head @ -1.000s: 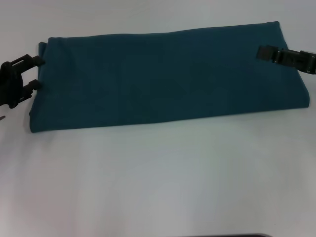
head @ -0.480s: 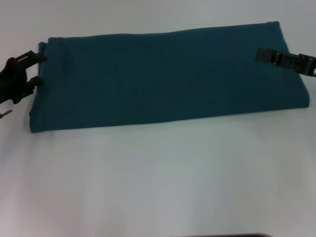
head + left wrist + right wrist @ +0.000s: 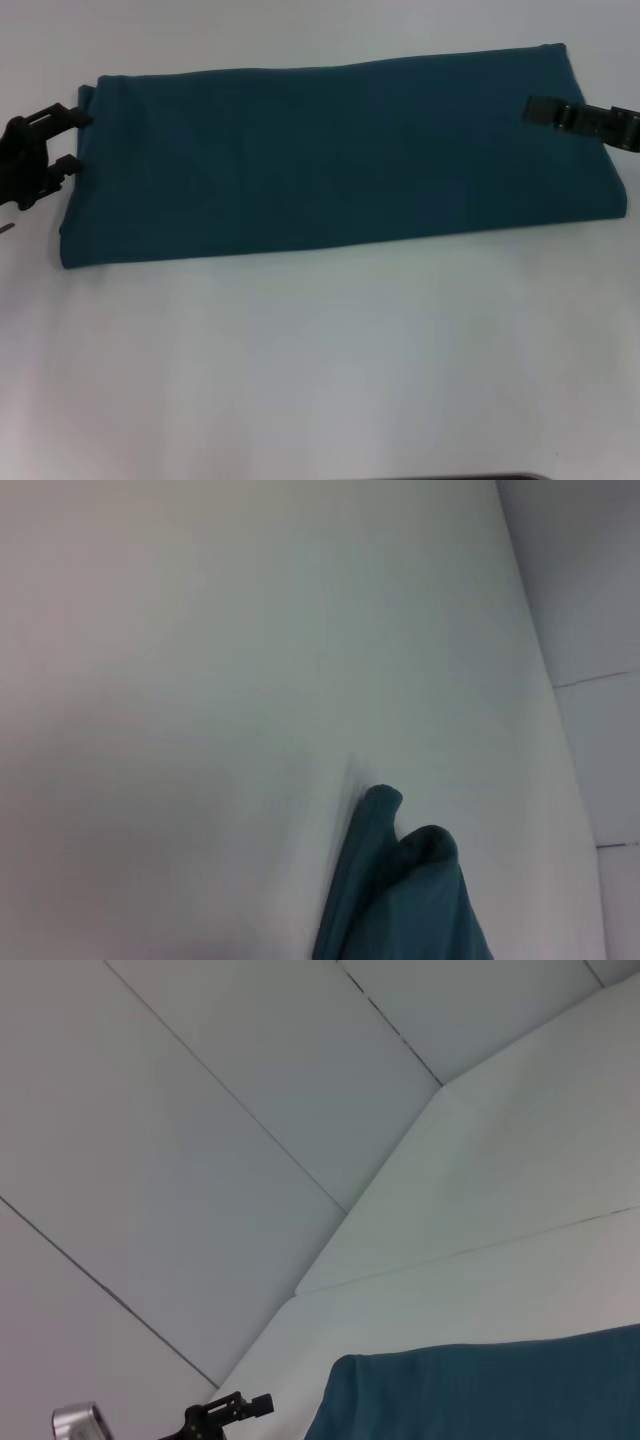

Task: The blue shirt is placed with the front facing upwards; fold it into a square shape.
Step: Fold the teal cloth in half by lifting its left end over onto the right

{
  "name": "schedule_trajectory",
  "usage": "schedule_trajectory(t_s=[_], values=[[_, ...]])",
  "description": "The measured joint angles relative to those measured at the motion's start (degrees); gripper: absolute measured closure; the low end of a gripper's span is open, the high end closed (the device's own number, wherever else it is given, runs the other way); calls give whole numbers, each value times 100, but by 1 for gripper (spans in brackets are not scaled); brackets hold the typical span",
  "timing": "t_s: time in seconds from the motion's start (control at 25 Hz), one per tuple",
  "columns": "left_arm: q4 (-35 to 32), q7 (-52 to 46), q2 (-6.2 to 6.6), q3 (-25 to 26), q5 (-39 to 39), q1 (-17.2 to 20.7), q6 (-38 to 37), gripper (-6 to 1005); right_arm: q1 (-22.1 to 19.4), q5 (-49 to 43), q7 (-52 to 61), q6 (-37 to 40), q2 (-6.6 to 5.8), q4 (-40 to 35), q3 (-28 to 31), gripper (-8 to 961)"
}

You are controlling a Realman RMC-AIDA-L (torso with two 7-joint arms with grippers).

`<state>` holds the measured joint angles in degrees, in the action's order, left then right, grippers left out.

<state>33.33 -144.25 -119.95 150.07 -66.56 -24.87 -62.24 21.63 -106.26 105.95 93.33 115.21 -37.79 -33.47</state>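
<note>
The shirt (image 3: 340,155) lies as a long band on the table (image 3: 320,370). Left claw (image 3: 68,140) gapes at nine o'clock; right claw (image 3: 530,110), open or shut unclear, at three. Next, probably: fold the ends inward.

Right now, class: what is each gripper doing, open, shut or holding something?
Left gripper: open, at the blue shirt's left end, holding nothing.
Right gripper: over the shirt's right end, holding nothing; open or shut cannot be told.
</note>
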Motion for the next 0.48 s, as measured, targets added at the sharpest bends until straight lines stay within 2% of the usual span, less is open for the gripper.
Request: schedule_trajectory(t_s=[0.2, 0.32, 0.4, 0.48], values=[[52, -28, 59, -29, -3, 9, -233, 277, -1, 0, 4, 4, -4, 0, 7, 37], [394, 11, 113, -49, 19, 56, -736, 277, 4, 1, 0, 33, -11, -5, 3, 37], [632, 77, 244, -198, 129, 76, -1131, 276, 10, 0, -13, 45, -25, -29, -24, 37], [802, 426, 518, -504, 256, 55, -1665, 276, 12, 0, -39, 52, -45, -54, -49, 37]])
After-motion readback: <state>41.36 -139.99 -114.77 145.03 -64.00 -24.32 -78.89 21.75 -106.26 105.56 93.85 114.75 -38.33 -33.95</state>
